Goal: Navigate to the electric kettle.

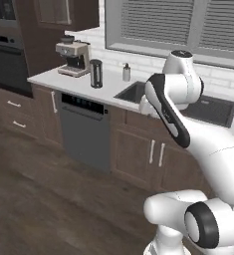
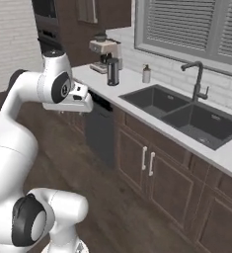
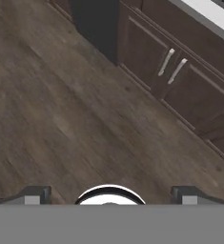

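Oven stack (image 1: 6,55): one, built into the tall dark cabinet at far left of the left base view.
Espresso machine (image 1: 72,58): one, boxy silver-and-black, on the counter's left end; not the goal.
Electric kettle (image 1: 96,73): one, tapered steel jug with dark lid rim, upright on the white counter (image 1: 49,77), just right of the espresso machine, above the dishwasher (image 1: 84,129); well apart from the base and off to the left.
Kettle, right base view (image 2: 112,71): same jug, up the counter to the left of the sink.
Soap dispenser (image 1: 126,72): one small bottle, between kettle and sink, near the back wall.
Sink (image 2: 184,116): one double dark basin, with one dark faucet (image 2: 198,79) behind it.
Cabinet doors with paired handles (image 3: 173,66): two, below the sink, directly ahead.
Window with blinds (image 2: 191,27): one, above the sink.
Progress: partway at best, judged from the layout; parked before the sink cabinets, kettle in view but off-centre and distant.
Left to do: likely a drive leftward along the counter until facing the dishwasher and kettle.
Gripper (image 3: 108,194): two dark fingertips spread wide apart at the bottom of the hand view, nothing between them, pointed down at bare wood floor (image 3: 61,109).
Arm: folded high over the base, hand held out away from the elbow.
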Available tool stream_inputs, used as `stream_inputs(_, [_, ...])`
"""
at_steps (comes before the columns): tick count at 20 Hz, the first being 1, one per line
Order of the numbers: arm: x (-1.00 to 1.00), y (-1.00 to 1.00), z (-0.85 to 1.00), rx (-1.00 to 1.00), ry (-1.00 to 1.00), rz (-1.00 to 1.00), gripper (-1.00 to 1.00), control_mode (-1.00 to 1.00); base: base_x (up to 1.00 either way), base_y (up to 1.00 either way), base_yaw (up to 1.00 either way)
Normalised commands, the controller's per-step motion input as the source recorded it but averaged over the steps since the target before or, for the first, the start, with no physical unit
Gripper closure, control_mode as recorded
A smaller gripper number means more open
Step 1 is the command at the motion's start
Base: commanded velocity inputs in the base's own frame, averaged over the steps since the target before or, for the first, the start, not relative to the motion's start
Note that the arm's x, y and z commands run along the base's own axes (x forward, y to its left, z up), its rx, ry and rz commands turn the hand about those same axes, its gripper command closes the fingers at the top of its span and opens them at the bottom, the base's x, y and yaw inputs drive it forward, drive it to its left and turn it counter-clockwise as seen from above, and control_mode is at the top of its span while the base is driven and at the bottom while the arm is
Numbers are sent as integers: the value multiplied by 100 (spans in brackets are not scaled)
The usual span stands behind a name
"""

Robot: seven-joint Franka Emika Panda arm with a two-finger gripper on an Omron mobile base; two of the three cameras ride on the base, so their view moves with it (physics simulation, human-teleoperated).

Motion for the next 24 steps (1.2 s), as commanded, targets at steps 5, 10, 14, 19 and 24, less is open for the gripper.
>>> stream_inputs(5, [0,0,0,0,0,0,-100,100,100,1,0])
stream_inputs(10, [0,0,0,0,0,0,-100,100,100,43,-9])
stream_inputs(14, [0,0,0,0,0,0,-100,100,100,92,-34])
stream_inputs(19, [0,0,0,0,0,0,-100,100,99,93,-42])
stream_inputs(24, [0,0,0,0,0,0,-100,100,100,69,-50])
